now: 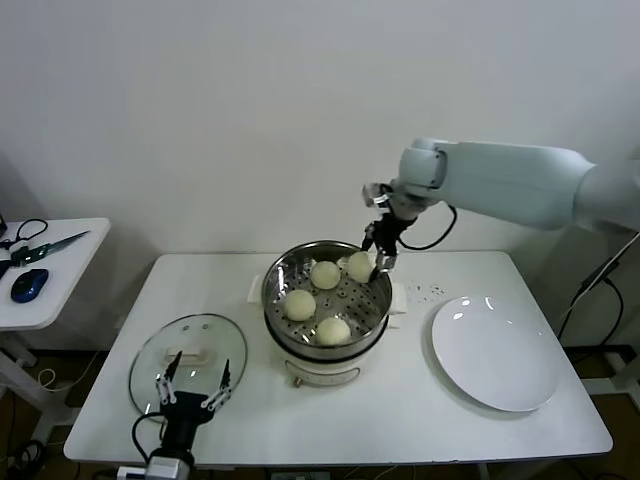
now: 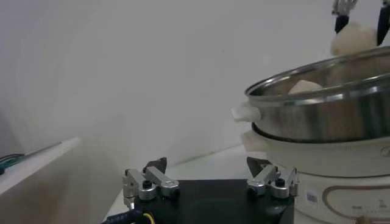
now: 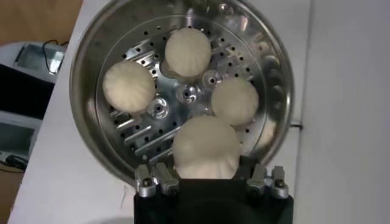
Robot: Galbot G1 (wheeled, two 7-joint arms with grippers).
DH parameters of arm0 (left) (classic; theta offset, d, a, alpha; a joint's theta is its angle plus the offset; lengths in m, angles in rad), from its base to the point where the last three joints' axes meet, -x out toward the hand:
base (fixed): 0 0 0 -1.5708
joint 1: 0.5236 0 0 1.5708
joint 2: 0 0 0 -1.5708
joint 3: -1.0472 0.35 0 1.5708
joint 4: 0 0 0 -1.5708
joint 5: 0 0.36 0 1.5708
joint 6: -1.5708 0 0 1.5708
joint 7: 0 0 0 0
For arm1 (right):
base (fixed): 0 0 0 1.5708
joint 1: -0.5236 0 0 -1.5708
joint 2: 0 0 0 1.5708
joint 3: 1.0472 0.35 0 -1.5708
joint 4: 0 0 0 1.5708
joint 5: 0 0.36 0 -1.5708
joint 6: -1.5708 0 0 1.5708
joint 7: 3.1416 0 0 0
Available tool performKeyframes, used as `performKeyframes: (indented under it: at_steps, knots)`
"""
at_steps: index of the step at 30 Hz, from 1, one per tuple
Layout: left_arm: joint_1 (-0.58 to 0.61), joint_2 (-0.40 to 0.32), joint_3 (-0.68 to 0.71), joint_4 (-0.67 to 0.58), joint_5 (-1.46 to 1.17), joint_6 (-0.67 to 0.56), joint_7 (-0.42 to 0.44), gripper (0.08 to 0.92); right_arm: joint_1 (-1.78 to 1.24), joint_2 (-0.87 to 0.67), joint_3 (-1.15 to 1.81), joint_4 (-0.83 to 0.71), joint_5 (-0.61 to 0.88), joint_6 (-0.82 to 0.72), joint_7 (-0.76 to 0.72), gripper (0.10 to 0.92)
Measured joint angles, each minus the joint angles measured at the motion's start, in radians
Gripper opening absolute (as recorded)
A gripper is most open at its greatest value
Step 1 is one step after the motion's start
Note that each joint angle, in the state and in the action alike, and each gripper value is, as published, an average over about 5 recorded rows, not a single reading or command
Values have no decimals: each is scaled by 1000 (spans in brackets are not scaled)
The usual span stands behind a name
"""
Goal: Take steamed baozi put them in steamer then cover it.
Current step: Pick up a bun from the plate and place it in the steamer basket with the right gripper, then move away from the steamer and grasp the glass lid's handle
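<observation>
The steamer [image 1: 327, 345], a shiny pot on a white base, stands at the table's middle. Three steamed baozi lie on its perforated floor [image 3: 188, 52] [image 3: 128, 86] [image 3: 234, 100]. My right gripper [image 1: 378, 262] hangs over the steamer's back right rim, shut on another baozi [image 3: 204, 146], which sits above the rim [image 2: 353, 39]. The cover [image 1: 190, 350], a clear glass lid with a cream handle, lies flat on the table at the front left. My left gripper [image 1: 192, 388] hovers open at the lid's near edge, holding nothing.
A flat white plate [image 1: 495, 355] lies on the table right of the steamer. A small side table [image 1: 55, 290] at the far left carries scissors and a blue mouse. The wall is close behind the table.
</observation>
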Motion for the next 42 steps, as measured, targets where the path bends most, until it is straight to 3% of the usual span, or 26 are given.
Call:
performKeyframes:
  at_steps: [14, 23, 36, 42]
  knots:
    - [-11, 14, -10, 20, -15, -1, -1, 823, -107, 64, -9, -55, -26, -7, 17, 717]
    - [-20, 19, -7, 22, -15, 3, -1, 823, -118, 60, 2, -61, -44, -9, 8, 817]
    - [-18, 24, -7, 11, -9, 8, -4, 823, -63, -10, 50, -11, -25, 6, -17, 823]
    - [-17, 25, -14, 0, -8, 6, -9, 823, -54, -87, 97, 27, 23, 72, 57, 823]
